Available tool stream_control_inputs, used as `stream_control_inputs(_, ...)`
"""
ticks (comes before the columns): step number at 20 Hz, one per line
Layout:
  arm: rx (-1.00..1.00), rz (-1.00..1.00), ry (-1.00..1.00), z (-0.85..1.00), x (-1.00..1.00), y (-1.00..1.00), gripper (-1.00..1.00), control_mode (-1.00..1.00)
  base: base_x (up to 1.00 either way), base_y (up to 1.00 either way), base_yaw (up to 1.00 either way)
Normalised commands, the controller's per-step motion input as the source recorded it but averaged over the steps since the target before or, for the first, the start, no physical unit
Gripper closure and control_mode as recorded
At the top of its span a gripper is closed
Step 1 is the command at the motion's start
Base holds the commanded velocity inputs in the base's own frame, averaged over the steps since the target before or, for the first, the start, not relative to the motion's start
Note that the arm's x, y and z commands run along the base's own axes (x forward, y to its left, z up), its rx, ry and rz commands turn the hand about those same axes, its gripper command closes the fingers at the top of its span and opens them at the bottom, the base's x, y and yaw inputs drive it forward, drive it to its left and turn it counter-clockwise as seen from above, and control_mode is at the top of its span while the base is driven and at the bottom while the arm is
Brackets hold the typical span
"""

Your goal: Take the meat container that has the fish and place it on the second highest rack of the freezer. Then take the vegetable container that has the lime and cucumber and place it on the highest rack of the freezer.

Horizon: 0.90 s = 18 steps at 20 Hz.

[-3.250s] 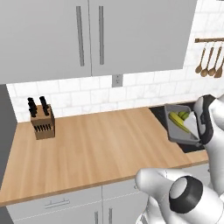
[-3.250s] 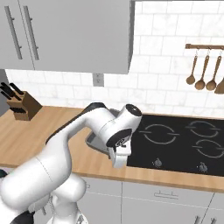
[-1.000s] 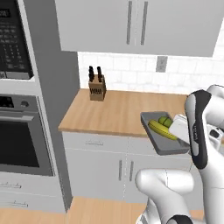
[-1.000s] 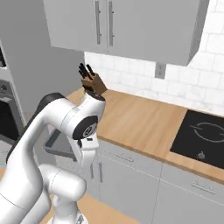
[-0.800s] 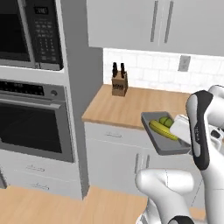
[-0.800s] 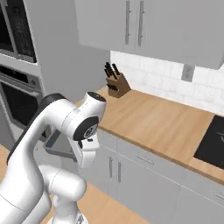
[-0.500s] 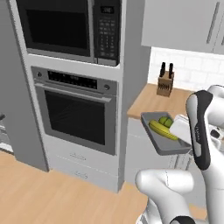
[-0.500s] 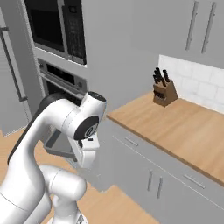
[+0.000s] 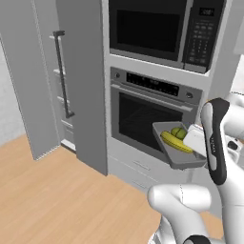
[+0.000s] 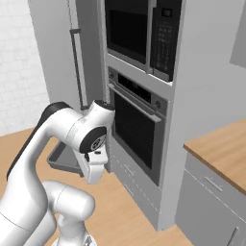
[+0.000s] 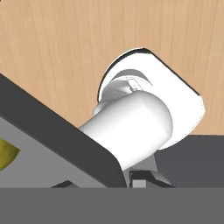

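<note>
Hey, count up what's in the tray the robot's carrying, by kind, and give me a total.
In the tray:
Cucumber: 1
Lime: 1
Total: 2

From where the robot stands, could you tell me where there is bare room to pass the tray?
The wooden floor before the freezer is bare. By the wall oven it is crowded: the tray with cucumber and lime hangs close before it.
</note>
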Motion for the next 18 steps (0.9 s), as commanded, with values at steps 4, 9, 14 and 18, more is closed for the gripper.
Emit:
stream_control_inputs(4,0.0,0.0,0.0,0.0,0.0,0.0,1.0,1.0,0.43,0.98,0.15)
stream_control_inputs(9,0.0,0.0,0.0,0.0,0.0,0.0,1.0,1.0,0.49,0.96,0.07)
stream_control_inputs(14,0.0,0.0,0.0,0.0,0.0,0.0,1.0,1.0,0.52,0.98,0.04)
stream_control_inputs(18,0.0,0.0,0.0,0.0,0.0,0.0,1.0,1.0,0.82,1.0,0.07)
